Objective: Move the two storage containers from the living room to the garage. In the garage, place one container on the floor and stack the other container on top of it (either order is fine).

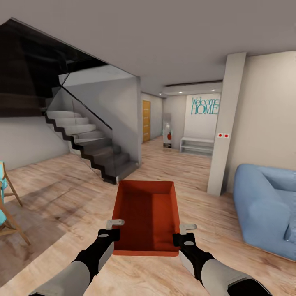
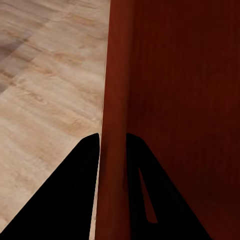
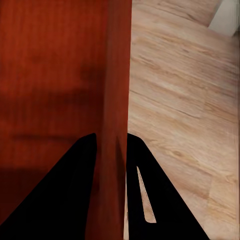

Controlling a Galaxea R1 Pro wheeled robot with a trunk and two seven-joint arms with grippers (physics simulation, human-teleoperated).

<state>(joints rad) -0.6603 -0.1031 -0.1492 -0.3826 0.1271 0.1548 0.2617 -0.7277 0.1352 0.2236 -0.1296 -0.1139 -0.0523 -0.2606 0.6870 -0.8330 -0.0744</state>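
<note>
I hold one orange-red storage container (image 1: 146, 213) out in front of me above the light wood plank floor of the living room. My left gripper (image 1: 115, 224) is shut on its left wall and my right gripper (image 1: 188, 227) is shut on its right wall. In the left wrist view the two black fingers (image 2: 70, 200) straddle the container's wall (image 2: 114, 125). The right wrist view shows the same clamp, black fingers (image 3: 65, 195) on either side of the container's wall (image 3: 114, 100). The box is empty and level.
A staircase (image 1: 88, 144) with a glass rail rises at the left. A white pillar (image 1: 226, 123) and a blue sofa (image 1: 267, 209) stand at the right. A wooden chair (image 1: 6, 201) sits at the far left. Ahead, a hallway leads to an orange door (image 1: 146, 121) and a white bench (image 1: 197, 145).
</note>
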